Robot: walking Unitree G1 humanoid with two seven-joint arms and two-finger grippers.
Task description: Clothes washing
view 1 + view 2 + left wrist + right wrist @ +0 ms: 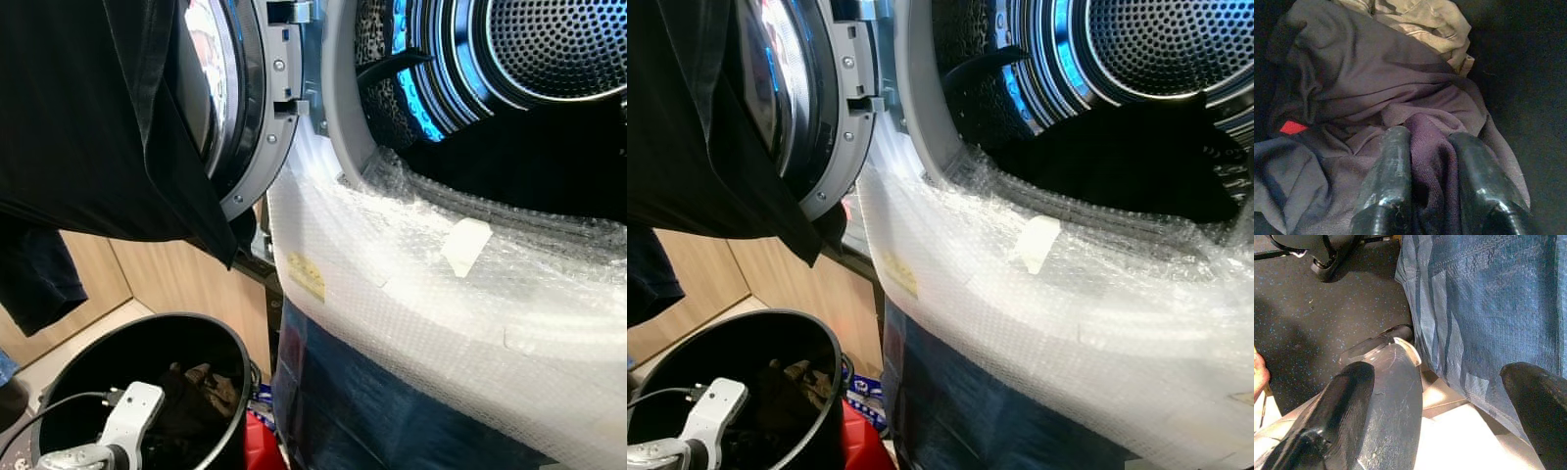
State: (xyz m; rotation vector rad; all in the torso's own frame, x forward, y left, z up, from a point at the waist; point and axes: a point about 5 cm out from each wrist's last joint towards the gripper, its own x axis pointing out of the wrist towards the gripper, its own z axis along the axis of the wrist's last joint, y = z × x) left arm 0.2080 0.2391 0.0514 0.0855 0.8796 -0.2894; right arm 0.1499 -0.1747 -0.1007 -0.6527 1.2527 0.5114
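Inside bin [220, 338], left pincer [1430, 161] pinches garment [1376, 93].

Bubble wrap [421, 294] is covering the machine's front, a blue tarp [1488, 308] is hanging beneath it (just beside the fingers), and speckled dark floor [1312, 318] is lying beyond them.

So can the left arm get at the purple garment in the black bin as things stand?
Probably yes: the left gripper is down inside the black bin, and a fold of the purple garment already sits between its jaws, with nothing in the way.
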